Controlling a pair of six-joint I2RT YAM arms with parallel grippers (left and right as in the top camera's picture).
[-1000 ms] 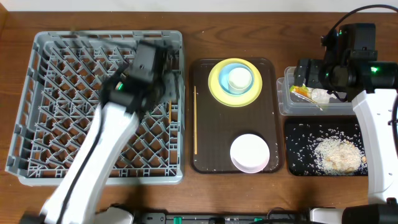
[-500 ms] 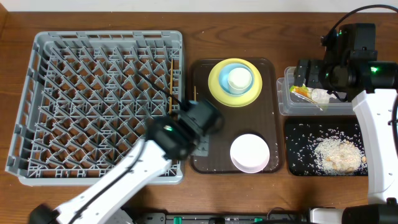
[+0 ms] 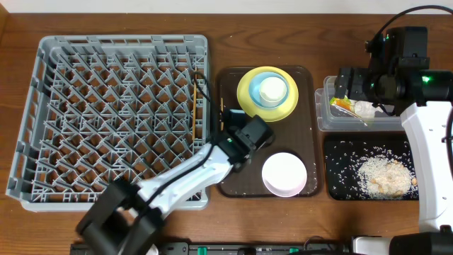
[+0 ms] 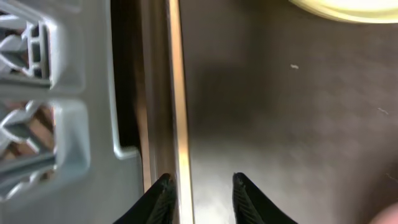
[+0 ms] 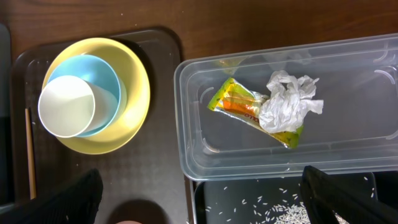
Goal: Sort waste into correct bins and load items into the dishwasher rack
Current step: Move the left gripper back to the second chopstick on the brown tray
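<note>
Brown tray (image 4: 280, 124) bears a chopstick (image 4: 180, 124), seemingly between left fingers (image 4: 163, 198)

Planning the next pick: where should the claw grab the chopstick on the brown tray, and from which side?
Grip the chopstick mid-shaft, from straight above, with the left claw straddling its width. It lies flat along the left rim of the brown tray, so probably only a top-down pinch fits.

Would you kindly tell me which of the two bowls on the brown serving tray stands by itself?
The round white bowl: it sits alone, whereas the light blue bowl rests on the round yellow plate with a small white cup inside.
</note>
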